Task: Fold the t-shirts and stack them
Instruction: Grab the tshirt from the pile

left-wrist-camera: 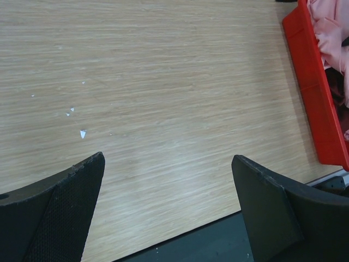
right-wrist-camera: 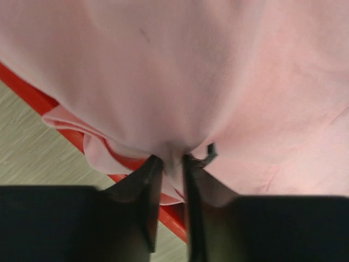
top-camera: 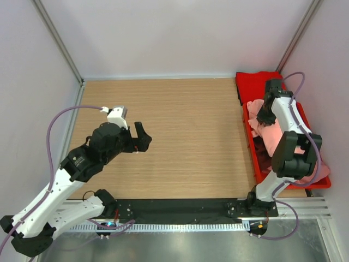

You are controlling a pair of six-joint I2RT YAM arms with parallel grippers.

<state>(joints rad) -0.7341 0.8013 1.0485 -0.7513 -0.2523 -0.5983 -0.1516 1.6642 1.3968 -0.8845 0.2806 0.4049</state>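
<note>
A salmon-pink t-shirt (top-camera: 260, 121) lies bunched in the red bin (top-camera: 256, 87) at the right of the table. My right gripper (top-camera: 266, 117) is down in the bin and shut on a fold of this shirt (right-wrist-camera: 180, 82), which fills the right wrist view. A dark maroon shirt (top-camera: 265, 158) and a dusty pink one (top-camera: 323, 172) lie lower in the bin. The bright red shirt is not distinguishable. My left gripper (top-camera: 143, 136) is open and empty above the bare wooden table (top-camera: 185, 136), left of centre. In the left wrist view the bin (left-wrist-camera: 311, 87) and pink cloth (left-wrist-camera: 330, 27) show at the right.
The bin stands along the right edge of the table, against the right wall. White walls close off the back and sides. A black strip (top-camera: 180, 208) and metal rail run along the near edge. A few small white specks (left-wrist-camera: 82, 133) lie on the wood.
</note>
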